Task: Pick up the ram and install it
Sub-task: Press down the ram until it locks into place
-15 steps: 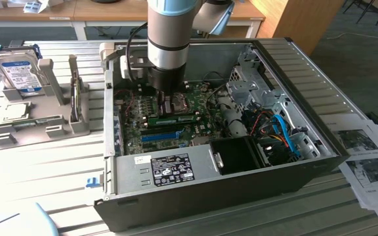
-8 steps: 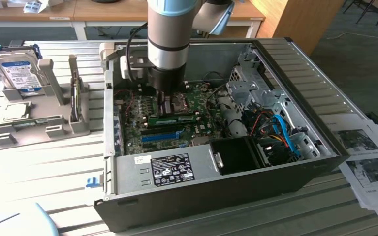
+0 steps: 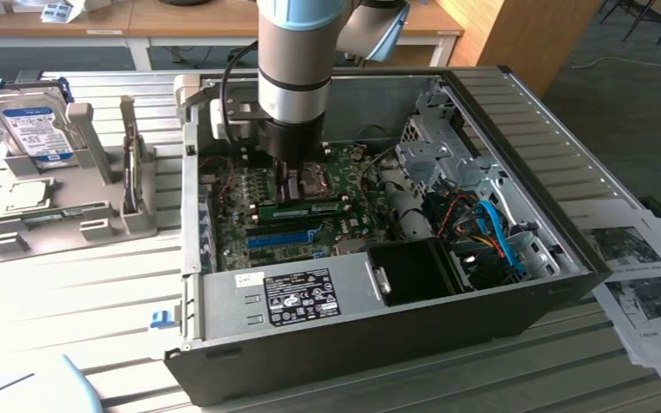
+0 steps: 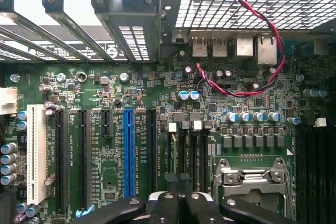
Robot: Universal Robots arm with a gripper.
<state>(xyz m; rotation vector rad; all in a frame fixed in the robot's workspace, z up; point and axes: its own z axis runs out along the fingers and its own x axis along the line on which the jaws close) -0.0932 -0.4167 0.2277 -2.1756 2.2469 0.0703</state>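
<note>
Green ram lies seated across the motherboard inside the computer case; just above it, the tool hangs with jaws closed, empty.

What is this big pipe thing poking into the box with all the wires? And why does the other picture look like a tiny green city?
The pipe is a robot arm. It reaches down into an open computer case lying on a slatted table. One picture comes from a camera standing off the arm. The other comes from a camera on the arm's wrist, looking at the green motherboard, the computer's main board. That is your tiny city: the long blue slot and the black ones beside it take plug-in cards. The dark shapes at the edge are the gripper, the arm's hand, closed. It sits close above the board. A thin green stick, the ram, lies on the board just past the arm. Outside the case, a hard drive stands in a grey holder.
</note>
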